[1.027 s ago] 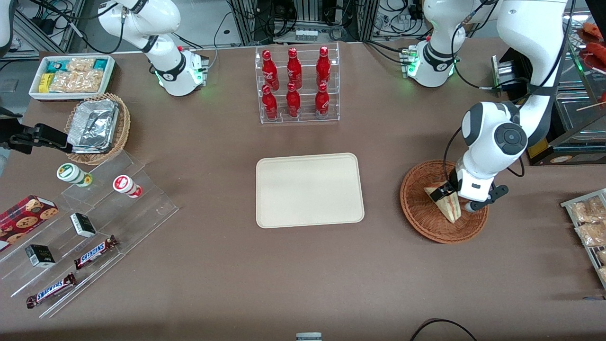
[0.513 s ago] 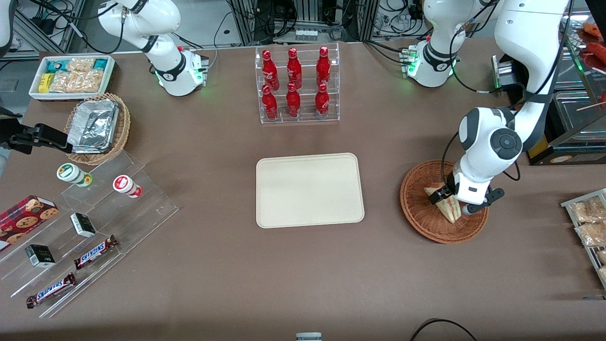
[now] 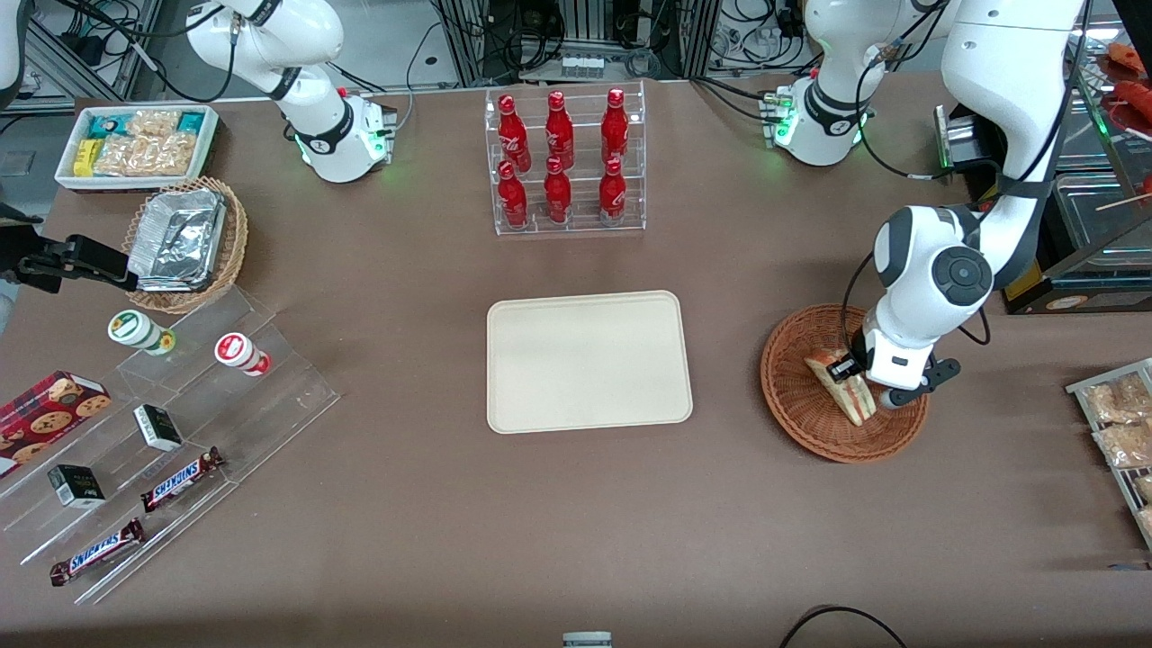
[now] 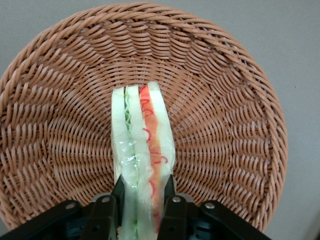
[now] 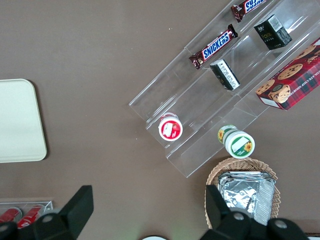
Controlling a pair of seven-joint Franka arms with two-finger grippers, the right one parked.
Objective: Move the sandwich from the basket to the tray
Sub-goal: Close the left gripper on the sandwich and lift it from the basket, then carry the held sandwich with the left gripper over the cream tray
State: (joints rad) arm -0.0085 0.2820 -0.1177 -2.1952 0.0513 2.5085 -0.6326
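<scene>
Wicker basket point(image 4: 60, 90) partly hidden by sandwich point(image 4: 142, 150) clamped in hand point(image 4: 142, 202).

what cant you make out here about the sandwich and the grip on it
- Sandwich end held in the gripper: left wrist view, cut off by the picture's edge and covered by the fingers.
- Whether the sandwich touches the basket floor or is lifted: neither view settles it.
- Part of the sandwich in the front view: hidden by the arm's wrist.
- Tray: nothing on it.

Basket point(image 4: 225, 100) woven wicker, rough; tray point(image 3: 589, 360) smooth matt plastic; sandwich point(image 4: 142, 150) soft bread.
</scene>
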